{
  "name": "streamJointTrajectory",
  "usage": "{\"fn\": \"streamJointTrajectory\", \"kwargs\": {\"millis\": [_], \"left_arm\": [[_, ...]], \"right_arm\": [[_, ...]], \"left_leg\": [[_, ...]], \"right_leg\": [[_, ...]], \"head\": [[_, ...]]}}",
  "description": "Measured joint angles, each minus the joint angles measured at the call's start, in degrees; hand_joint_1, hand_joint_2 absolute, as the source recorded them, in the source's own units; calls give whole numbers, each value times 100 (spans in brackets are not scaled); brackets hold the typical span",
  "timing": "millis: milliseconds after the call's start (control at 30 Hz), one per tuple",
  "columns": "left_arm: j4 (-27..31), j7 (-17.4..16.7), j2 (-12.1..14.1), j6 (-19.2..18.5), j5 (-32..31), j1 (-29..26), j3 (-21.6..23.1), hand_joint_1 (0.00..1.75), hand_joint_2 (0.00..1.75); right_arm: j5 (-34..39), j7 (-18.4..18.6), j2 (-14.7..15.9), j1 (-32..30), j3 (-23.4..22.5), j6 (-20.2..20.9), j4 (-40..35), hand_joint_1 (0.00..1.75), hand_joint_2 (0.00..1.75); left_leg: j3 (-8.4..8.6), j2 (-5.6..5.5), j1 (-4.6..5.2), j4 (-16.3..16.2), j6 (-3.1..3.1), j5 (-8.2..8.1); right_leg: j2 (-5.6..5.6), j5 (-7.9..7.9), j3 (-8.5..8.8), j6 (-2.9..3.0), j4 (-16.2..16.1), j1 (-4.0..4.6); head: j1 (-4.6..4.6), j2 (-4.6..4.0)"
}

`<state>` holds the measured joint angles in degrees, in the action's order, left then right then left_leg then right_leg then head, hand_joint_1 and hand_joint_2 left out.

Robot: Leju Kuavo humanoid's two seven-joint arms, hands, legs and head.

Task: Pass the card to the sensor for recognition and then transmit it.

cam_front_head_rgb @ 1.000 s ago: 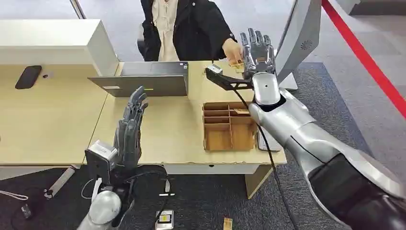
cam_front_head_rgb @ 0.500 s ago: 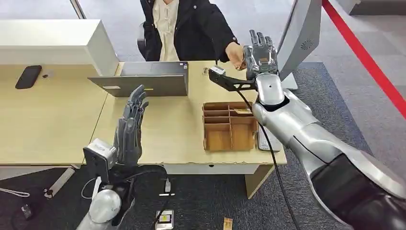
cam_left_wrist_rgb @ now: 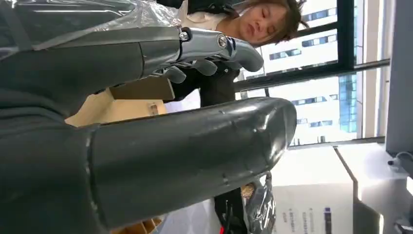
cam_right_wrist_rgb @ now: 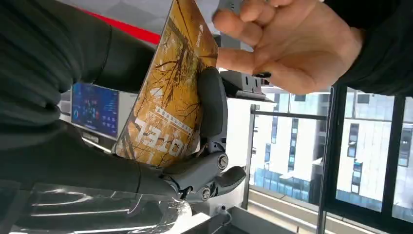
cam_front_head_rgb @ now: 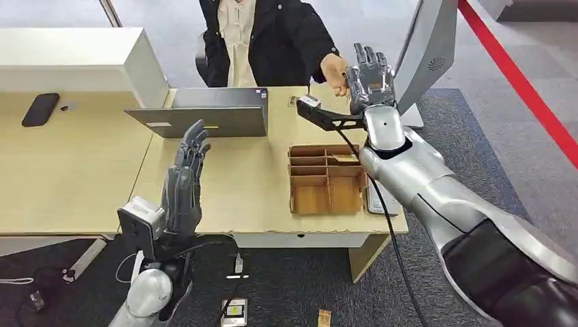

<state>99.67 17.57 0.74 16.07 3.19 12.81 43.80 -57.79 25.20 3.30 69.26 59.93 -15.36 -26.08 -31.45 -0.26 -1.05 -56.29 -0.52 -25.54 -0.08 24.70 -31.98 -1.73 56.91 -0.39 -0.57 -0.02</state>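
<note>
The fingers [cam_right_wrist_rgb: 212,105] of the right hand [cam_front_head_rgb: 369,76] are clamped on a yellow-orange hotel key card [cam_right_wrist_rgb: 168,92], which the right wrist view shows pinned flat between thumb side and fingers with its far edge standing clear beyond the fingertips. That free edge appears to be where the person held it when handing it over. Just beyond the fingertips a person's hand [cam_right_wrist_rgb: 287,46] is cupped open, its fingers at or very near the card's edge; whether they actually touch it cannot be told. The arm is raised and stretched across the worktop [cam_front_head_rgb: 245,184] toward the seated person [cam_front_head_rgb: 262,41], which fits having just been handed the card; I judge the sensor pass to be still to come, though the frames do not confirm this. Beside the fingers, on the outer side, stands the grey upright terminal [cam_front_head_rgb: 426,48], presumably the reader, and nearer the robot sits a compartmented wooden tray [cam_front_head_rgb: 326,178], probably the card stock. Well apart from all this, the left hand [cam_front_head_rgb: 184,180] is held upright at the near edge of the worktop, its fingers straight, slightly apart and holding nothing, apparently parked clear of the transfer. An open laptop [cam_front_head_rgb: 208,112] lies beyond it.
</note>
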Motion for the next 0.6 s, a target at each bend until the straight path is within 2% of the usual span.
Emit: {"fn": "streamJointTrajectory", "kwargs": {"millis": [67, 100, 133, 200, 367, 600], "left_arm": [[0, 0, 0, 9, 2, 1, 0, 0, 0], [0, 0, 0, 9, 9, 1, -2, 0, 0], [0, 4, 7, 17, -4, -18, -4, 0, 0], [0, 39, 22, 61, -4, -57, -4, 0, 0], [0, 70, 55, 96, -2, -105, -9, 0, 0], [66, 83, 98, 470, -133, -247, -15, 0, 0]], "right_arm": [[4, -35, -2, -1, -2, -33, -4, 175, 175], [110, -193, -9, -11, -35, -151, -7, 175, 175], [494, -815, 13, -149, -151, -701, -150, 175, 175], [652, -1087, 90, -334, -212, -813, -344, 175, 175], [778, -1226, 304, -782, -282, -783, -792, 175, 175], [872, -1198, 774, -1453, -389, -748, -1646, 175, 175]], "left_leg": [[0, 0, 0, 0, 0, 0], [0, -1, 0, 0, 0, 0], [1, 0, -1, 0, 0, 0], [1, 0, -1, 0, 0, 0], [0, 0, 1, 0, 0, 0], [4, -1, 1, 0, 0, 0]], "right_leg": [[0, 0, 0, 0, 0, 0], [0, 0, 0, 0, 0, 0], [0, 0, 0, 0, 0, 1], [0, 0, 1, 0, 0, 1], [0, 0, 0, 0, 0, 0], [0, 0, 4, 0, -1, 0]], "head": [[0, 0], [0, 0], [0, 0], [2, 0], [0, 0], [0, 0]]}}
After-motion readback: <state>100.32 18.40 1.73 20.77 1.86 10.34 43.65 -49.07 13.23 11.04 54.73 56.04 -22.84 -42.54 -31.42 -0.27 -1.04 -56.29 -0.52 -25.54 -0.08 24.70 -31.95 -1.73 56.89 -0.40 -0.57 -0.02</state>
